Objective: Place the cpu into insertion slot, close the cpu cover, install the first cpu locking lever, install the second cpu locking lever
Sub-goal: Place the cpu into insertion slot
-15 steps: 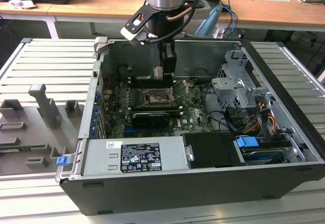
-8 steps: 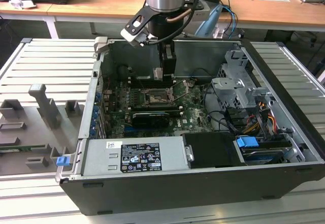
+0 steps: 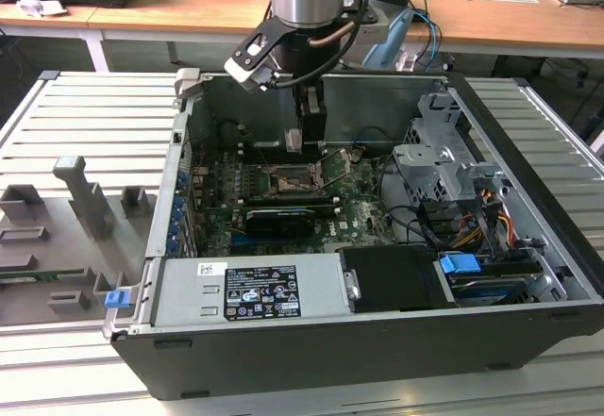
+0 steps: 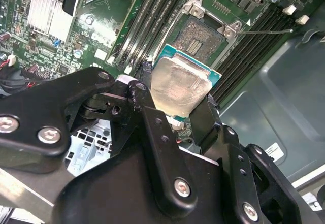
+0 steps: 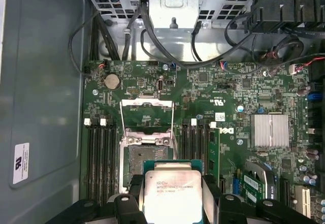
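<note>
In the exterior view, the black gripper (image 3: 300, 133) hangs inside the open dark grey computer case (image 3: 283, 355), over the middle of the green circuit board (image 3: 359, 204). In the second wrist view, its jaws pinch the flat silvery square cpu (image 4: 180, 89) by two edges, so its underside is free. The cpu is near the bare square insertion slot (image 4: 200, 36). In the first wrist view, the thin silvery cpu cover (image 5: 147, 101) stands flipped open, leaving the way in. Long black memory slots (image 5: 99, 158) crowd both sides.

Even, bright indoor light; soft shadows.
</note>
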You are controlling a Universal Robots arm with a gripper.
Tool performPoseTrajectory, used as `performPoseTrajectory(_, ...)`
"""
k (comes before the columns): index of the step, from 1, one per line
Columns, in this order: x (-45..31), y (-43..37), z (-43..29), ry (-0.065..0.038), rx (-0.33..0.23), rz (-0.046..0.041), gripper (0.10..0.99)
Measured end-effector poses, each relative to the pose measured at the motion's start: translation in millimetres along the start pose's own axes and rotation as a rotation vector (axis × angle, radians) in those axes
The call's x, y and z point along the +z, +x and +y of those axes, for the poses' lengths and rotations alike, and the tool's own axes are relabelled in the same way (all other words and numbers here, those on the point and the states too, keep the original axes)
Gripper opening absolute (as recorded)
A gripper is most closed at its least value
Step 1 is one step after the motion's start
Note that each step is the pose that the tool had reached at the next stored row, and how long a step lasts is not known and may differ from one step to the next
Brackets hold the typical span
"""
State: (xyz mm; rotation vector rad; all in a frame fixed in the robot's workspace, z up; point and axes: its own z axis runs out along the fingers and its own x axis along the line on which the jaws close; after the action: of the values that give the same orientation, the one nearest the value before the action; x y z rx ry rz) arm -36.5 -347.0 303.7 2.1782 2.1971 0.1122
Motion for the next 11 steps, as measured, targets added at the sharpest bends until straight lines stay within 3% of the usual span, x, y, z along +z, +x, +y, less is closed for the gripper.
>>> performPoseTrajectory(11,11.6,-0.2,-1.0,0.0,0.003,-0.0003,0.541)
